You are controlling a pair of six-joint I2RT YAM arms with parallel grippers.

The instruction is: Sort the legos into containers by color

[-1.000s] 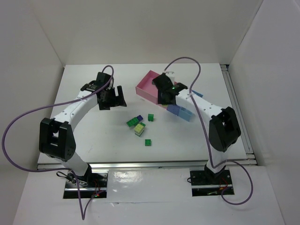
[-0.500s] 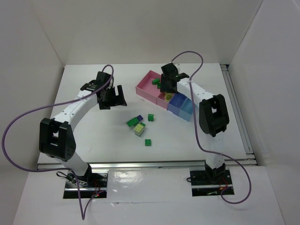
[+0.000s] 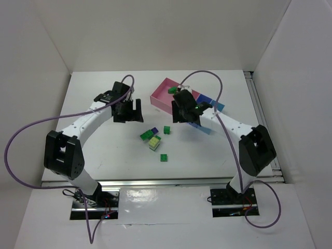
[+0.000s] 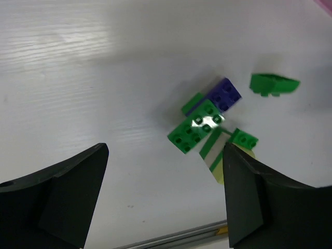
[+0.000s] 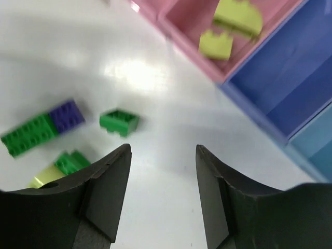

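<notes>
Containers counted: four. The top view shows the large pink tray (image 3: 162,96), the blue tray (image 3: 205,97) and the light blue tray (image 3: 219,106). The right arm covers the smaller pink tray there. The right wrist view shows the smaller pink tray (image 5: 194,23) with two pale yellow legos (image 5: 237,15) inside.

Two green legos lie in the large pink tray. Loose on the surface (image 3: 104,150) between the arms: four green pieces (image 3: 167,129), one purple brick (image 4: 224,94), one pale yellow brick (image 4: 219,166).

The left wrist view shows the purple brick touching a long green brick (image 4: 196,128). The lone green piece (image 3: 164,157) nearest the bases appears in the top view only.

Left end effector (image 4: 165,150): jaws wide, nothing between them. Right end effector (image 5: 162,150): jaws parted more narrowly, nothing held.
</notes>
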